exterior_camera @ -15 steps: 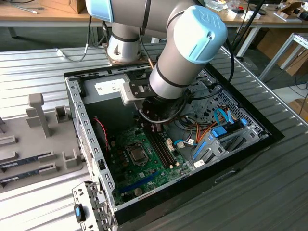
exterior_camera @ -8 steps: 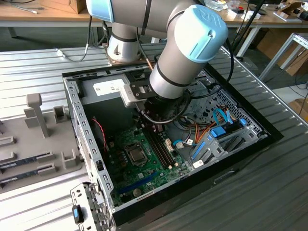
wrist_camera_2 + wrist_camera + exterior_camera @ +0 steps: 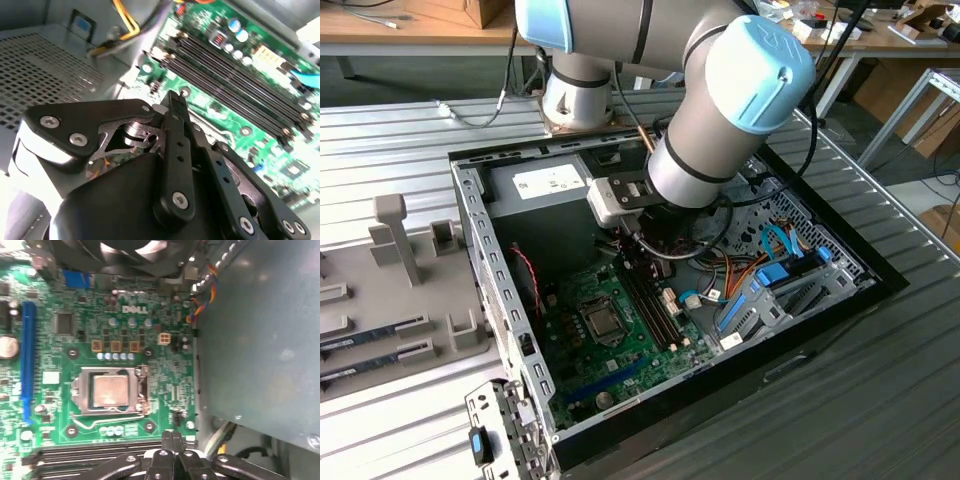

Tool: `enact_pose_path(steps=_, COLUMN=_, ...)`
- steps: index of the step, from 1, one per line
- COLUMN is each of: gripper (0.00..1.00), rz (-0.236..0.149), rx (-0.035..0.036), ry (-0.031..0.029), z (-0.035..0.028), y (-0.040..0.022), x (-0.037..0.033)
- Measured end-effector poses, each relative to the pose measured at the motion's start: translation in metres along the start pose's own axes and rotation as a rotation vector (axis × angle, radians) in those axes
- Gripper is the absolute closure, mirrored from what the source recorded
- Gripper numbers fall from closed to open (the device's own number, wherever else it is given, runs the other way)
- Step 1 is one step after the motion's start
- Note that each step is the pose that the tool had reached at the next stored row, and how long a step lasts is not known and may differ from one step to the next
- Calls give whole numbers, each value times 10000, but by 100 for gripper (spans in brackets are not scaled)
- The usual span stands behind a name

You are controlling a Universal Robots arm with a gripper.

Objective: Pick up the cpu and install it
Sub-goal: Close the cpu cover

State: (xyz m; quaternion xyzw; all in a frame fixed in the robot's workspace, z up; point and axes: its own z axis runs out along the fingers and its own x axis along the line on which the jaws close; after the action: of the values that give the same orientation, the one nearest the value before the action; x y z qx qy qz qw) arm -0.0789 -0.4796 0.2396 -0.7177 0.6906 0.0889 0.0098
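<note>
Presently, findings as follows.
CPU: seated in the socket frame on the green motherboard, silvery top exposed, in the first wrist view; also visible in the exterior view.
Gripper: fingers pressed together, holding nothing, above the memory slots.
Relation: chip lies just beyond the fingertips, apart from them.
Hidden: fingertips, behind the arm in the exterior view.

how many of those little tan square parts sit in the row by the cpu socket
3 tan squares, in one row on the green board beside the cpu: one end, middle, other end nearest the white connector. None seem hidden.
</note>
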Motion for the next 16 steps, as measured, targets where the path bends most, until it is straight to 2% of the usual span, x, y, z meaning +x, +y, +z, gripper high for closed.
enact_pose_path(steps=1, gripper=89, rz=30, rx=-12, ry=371, z=1, y=0, x=2)
enact_pose_path(steps=2, gripper=89, rz=48, rx=-19, ry=551, z=0, y=0, x=4)
enact_pose_path(steps=3, gripper=89, rz=75, rx=-26, ry=829, z=1, y=0, x=15)
enact_pose_path(steps=4, gripper=89, rz=90, rx=-32, ry=955, z=-2, y=3, x=67)
enact_pose_path(steps=5, gripper=89, rz=91, rx=-32, ry=963, z=-6, y=9, x=123)
enact_pose_path(steps=7, gripper=89, rz=90, rx=-31, ry=963, z=-5, y=26, x=169)
enact_pose_path(steps=9, gripper=89, rz=90, rx=-33, ry=964, z=37, y=75, x=202)
enact_pose_path(steps=12, gripper=89, rz=87, rx=-32, ry=963, z=76, y=79, x=299)
enact_pose_path(steps=14, gripper=89, rz=128, rx=-28, ry=960, z=86, y=80, x=327)
enact_pose_path(steps=16, gripper=89, rz=484, rx=5, ry=922, z=94, y=79, x=328)
